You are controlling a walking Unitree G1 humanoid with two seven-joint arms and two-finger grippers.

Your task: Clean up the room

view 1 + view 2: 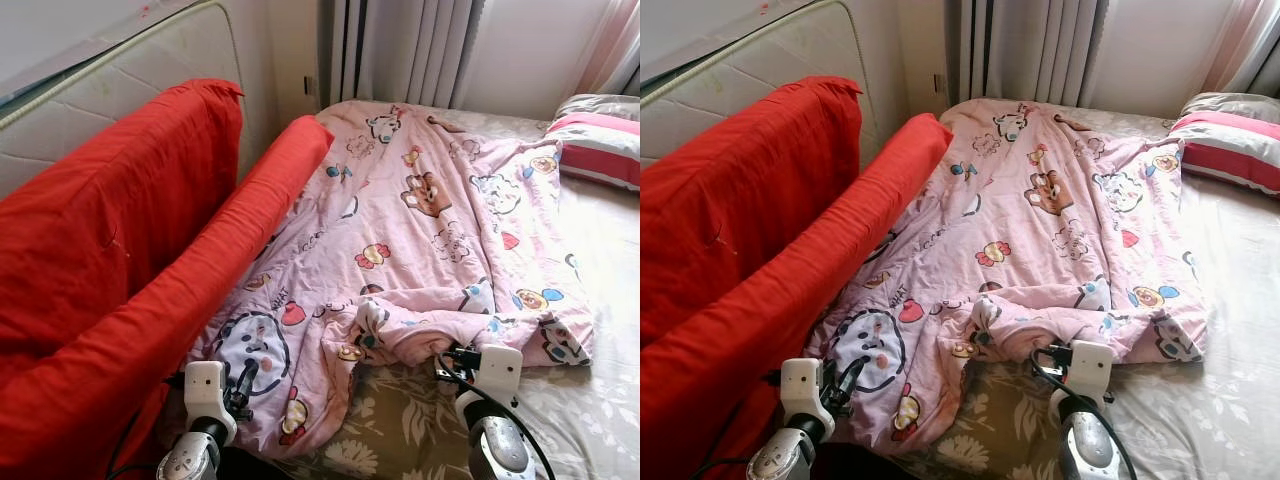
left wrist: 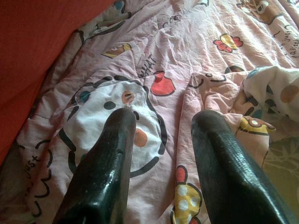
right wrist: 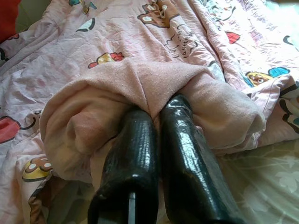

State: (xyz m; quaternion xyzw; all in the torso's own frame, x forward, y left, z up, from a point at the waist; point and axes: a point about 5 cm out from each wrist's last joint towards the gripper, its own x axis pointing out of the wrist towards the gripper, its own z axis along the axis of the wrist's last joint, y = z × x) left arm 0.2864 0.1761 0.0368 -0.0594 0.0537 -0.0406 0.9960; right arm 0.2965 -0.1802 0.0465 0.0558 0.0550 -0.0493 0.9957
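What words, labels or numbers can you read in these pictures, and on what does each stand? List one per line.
"just": black lettering on the pink cartoon blanket, at its edge near the red cushion, in the left wrist view.
"HAT": partly readable lettering on the same blanket, above the red heart by the left gripper; possibly part of a longer word.
Lettering near the flower print at the far corner of that view: too blurred to read.
Head views: blanket lettering too small to read.

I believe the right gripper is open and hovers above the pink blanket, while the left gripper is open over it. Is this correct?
Not quite. The right gripper is shut on a fold of the pink blanket, as the right wrist view shows. The left gripper is indeed open over it.
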